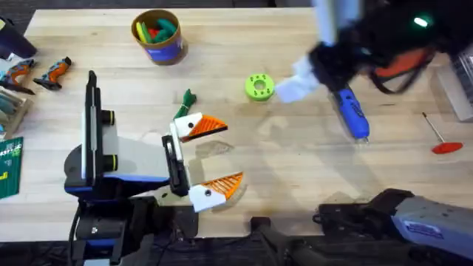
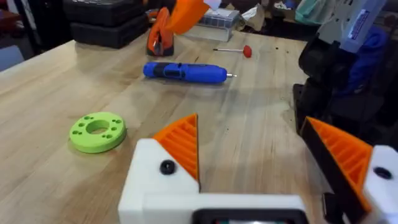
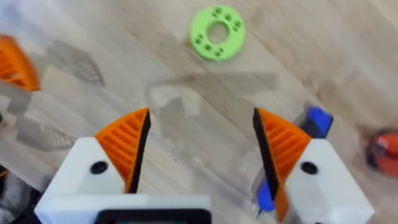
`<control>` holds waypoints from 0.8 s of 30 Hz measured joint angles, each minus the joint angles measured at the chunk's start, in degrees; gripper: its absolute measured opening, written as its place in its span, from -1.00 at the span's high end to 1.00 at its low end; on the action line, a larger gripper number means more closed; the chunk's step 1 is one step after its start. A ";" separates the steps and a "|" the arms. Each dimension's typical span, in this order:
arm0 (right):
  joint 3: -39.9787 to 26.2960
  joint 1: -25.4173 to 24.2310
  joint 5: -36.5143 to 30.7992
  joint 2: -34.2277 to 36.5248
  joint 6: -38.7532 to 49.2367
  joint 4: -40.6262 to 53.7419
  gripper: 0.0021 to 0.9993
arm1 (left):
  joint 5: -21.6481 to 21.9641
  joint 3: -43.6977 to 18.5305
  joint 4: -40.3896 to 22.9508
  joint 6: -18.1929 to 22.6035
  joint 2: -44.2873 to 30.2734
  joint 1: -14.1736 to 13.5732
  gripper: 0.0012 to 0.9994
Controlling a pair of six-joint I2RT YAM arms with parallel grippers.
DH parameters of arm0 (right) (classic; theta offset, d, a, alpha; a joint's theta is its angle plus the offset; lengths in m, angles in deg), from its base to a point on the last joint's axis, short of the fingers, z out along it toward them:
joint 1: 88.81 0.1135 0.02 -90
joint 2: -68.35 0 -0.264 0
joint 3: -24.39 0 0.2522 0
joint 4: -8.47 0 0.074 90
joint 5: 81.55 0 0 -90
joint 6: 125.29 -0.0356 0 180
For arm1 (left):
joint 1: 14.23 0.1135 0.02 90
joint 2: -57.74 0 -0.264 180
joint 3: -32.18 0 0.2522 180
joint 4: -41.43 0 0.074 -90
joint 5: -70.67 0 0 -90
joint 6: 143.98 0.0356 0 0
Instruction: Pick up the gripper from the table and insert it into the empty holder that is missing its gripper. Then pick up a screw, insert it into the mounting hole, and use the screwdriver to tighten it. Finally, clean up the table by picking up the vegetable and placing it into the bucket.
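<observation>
My left gripper [image 1: 220,155] is held still well above the table's middle, open, with an orange ribbed pad on each white mount [image 2: 249,124]. The dark-green vegetable [image 1: 185,103] lies just behind its far finger. High over the right side, my right gripper [image 3: 202,124] hangs open and holds nothing; it shows as a white blur [image 1: 298,83] between the lime disc and the blue screwdriver [image 1: 352,113] [image 2: 185,72] [image 3: 317,121]. The bucket [image 1: 157,37] stands at the back left with toy pieces inside. A loose gripper, an empty holder and a screw are out of view.
A lime-green disc with holes [image 1: 259,86] [image 2: 97,130] [image 3: 217,32] lies mid-table. A thin rod with a red handle [image 1: 441,138] lies at the right edge. Orange-and-black tools [image 1: 53,72] and boxes sit at the left edge. Bare wood lies between my grippers.
</observation>
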 joint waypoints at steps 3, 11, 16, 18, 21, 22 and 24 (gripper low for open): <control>5.89 -6.08 -0.02 -5.57 -3.28 -0.33 -0.89 | 0.00 0.00 0.00 0.00 0.00 0.00 -0.97; 10.82 -21.35 -0.04 -10.85 -6.34 -0.71 -0.98 | 0.00 0.00 0.01 0.00 0.00 0.00 -0.97; 10.84 -26.86 -0.04 -10.24 -6.88 -2.84 -0.98 | 0.00 0.00 0.00 0.00 0.00 0.00 -0.97; 10.84 -28.07 -0.04 -9.35 -7.29 -3.33 -0.98 | 0.00 0.00 0.02 -0.01 0.00 0.00 -0.97; 10.84 -28.99 -0.04 -7.14 -7.67 -3.43 -0.98 | 0.00 0.00 0.02 0.00 0.00 0.00 -0.97; 10.84 -29.05 -0.04 -6.30 -7.83 -3.54 -0.98 | 0.00 0.00 0.02 -0.01 0.00 0.00 -0.97; 10.84 -29.05 -0.04 -4.81 -8.12 -3.60 -0.98 | 0.00 0.00 0.01 0.00 0.02 0.00 -0.97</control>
